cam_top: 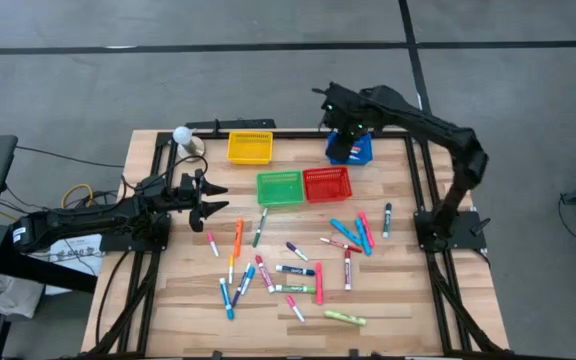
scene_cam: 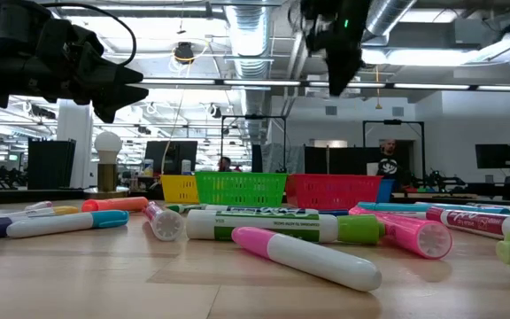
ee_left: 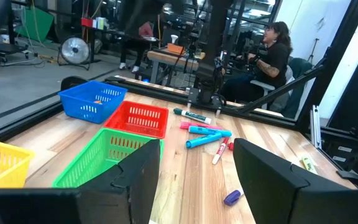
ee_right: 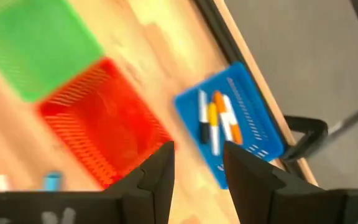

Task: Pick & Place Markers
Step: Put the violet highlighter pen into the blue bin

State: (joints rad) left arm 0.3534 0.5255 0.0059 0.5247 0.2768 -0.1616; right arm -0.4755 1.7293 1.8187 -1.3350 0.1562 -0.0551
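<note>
Two matte black jointed arms, each gripper (cam_top: 213, 200) with flat dark fingers.

No writing can be read: the white marker (scene_cam: 264, 223) just in front of the green basket (scene_cam: 240, 188) carries print too blurred to make out.

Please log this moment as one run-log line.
right claw: open, empty, above blue mesh basket | basket: four markers | left claw: open, waiting

The left arm lies low and stretched out, its end effector (cam_top: 215, 200) wide open and empty. The right arm bends up high, its end effector (cam_top: 346, 135) pointing down, fingers a little apart, empty.
</note>
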